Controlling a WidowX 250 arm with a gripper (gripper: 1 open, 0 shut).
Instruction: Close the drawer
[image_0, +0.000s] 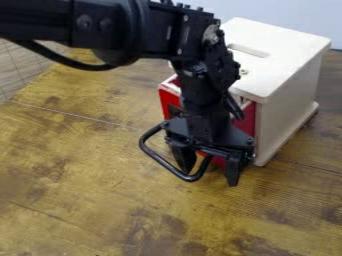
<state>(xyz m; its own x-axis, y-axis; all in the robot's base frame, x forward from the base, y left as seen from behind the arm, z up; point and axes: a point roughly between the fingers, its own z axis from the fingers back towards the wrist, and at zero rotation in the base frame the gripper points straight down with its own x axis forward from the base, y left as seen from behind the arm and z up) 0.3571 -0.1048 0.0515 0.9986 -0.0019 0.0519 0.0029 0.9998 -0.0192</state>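
Note:
The red drawer (171, 100) sticks out of the front of the cream-white cabinet (283, 62), and most of its face is hidden behind my arm. Its black loop handle (158, 157) reaches forward and lies low over the wooden table. My black gripper (209, 163) points down right at the handle's inner end, in front of the drawer face. It is open, with one finger inside the loop and the other to its right. I see nothing held between the fingers.
The wooden table (80, 200) stretches to the left and front. A light surface with thin grid lines shows at the left edge. The cabinet has a slot on top (265, 50). My black arm (107, 25) crosses the top of the view.

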